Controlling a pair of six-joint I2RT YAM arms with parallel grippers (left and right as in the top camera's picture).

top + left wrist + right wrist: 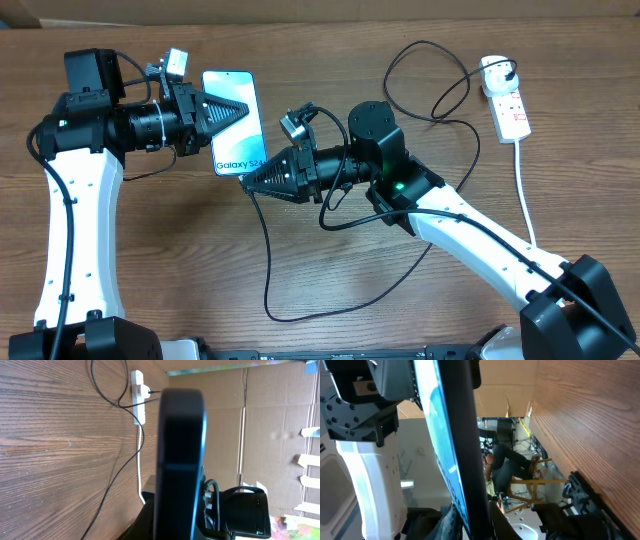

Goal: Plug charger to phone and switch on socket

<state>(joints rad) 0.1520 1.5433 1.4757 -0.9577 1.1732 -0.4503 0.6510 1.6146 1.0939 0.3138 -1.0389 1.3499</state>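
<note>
Above the table's (330, 40) upper left, phone (247, 140) hung clear of the wood, screen up. Left gripper (236, 108) was clamped tight on it, likely to steady the bottom port. Right gripper (248, 181) nosed at phone's lower edge. Its jaws stood nearly shut; could not tell whether the connector sat in them. Charger cable (268, 262) ran from there across the table to white adapter (497, 69), seated in socket (510, 108) far right. Switch not yet pressed, by my reckoning.
</note>
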